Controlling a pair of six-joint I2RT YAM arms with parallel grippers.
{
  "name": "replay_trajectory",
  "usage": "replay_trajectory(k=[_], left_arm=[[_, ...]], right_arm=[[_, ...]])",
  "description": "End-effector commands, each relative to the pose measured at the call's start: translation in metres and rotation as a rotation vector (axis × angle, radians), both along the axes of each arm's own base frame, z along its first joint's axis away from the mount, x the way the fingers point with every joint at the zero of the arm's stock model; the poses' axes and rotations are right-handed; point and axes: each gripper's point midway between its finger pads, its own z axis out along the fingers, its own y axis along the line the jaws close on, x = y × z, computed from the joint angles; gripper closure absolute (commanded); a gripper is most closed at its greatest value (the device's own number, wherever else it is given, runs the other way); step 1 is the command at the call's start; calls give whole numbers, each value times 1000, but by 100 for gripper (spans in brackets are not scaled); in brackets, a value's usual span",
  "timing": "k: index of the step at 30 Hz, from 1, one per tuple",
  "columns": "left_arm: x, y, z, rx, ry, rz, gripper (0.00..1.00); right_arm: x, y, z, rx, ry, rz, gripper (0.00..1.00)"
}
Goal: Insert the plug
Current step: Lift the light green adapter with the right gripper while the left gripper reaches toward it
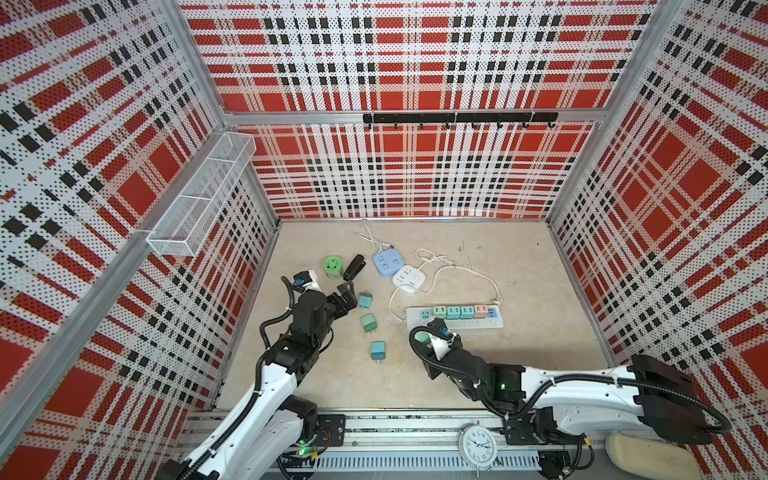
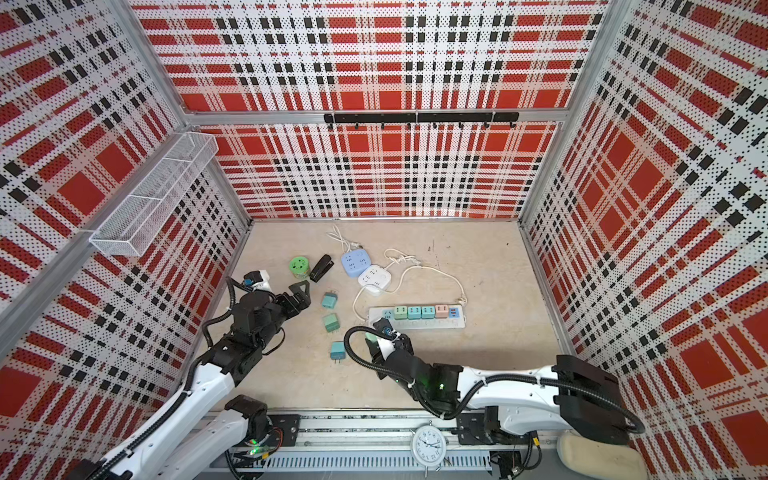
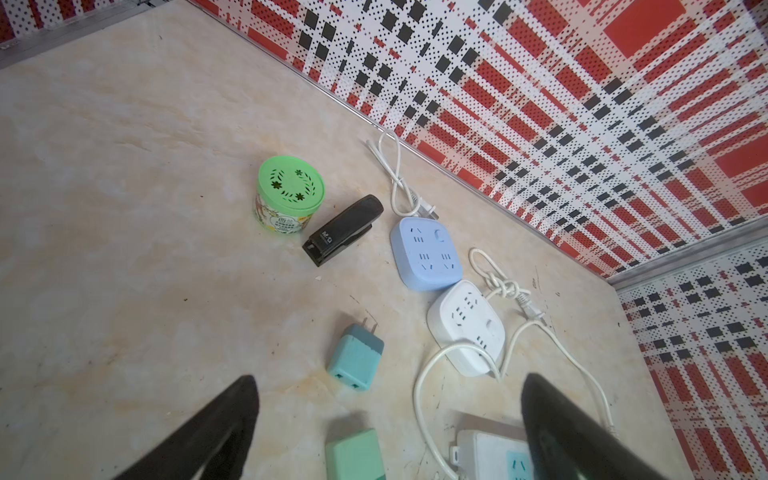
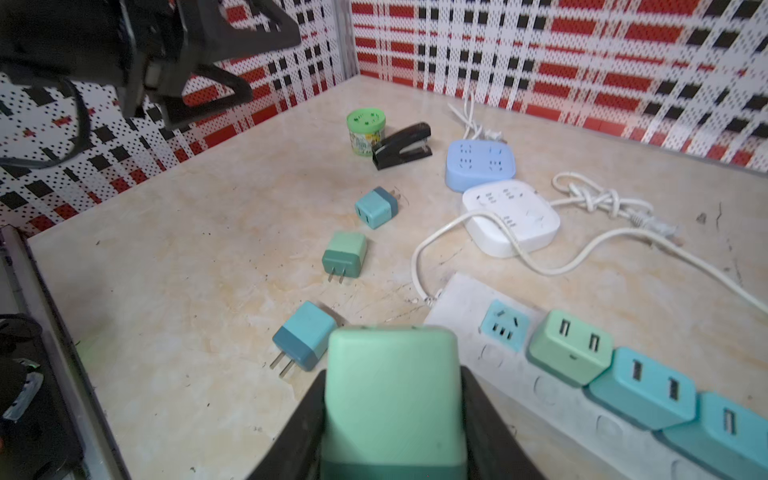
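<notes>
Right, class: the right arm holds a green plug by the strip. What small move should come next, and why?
Probably shift the plug over the blue socket at the end of the strip. The right fingers are shut on it, that socket is free, and the plug sits beside it, not above.

Tabletop (image 4: 166, 270): smooth marble-look surface, scuffed. Plug (image 4: 390, 395), lower centre: matt green plastic. Power strip (image 4: 461, 303): white plastic, grimy. Stapler (image 3: 345, 228), centre frame: glossy black plastic. Walls (image 1: 415, 62): perforated printed panels.
</notes>
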Motion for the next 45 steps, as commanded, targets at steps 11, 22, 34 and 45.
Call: replay_trajectory(k=[11,22,34,45], left_arm=[[2,-14,14,14,-57,-69,1],[0,-25,20,45,-76,-114,1],[1,-33,23,56,-86,-142,1],[1,-37,23,56,-87,-158,1]], right_arm=[[-4,-19,50,140,-223,30,93],[-5,-7,53,92,-237,66,98],[-6,0,47,75,-236,82,98],[-4,1,47,65,-244,77,100]])
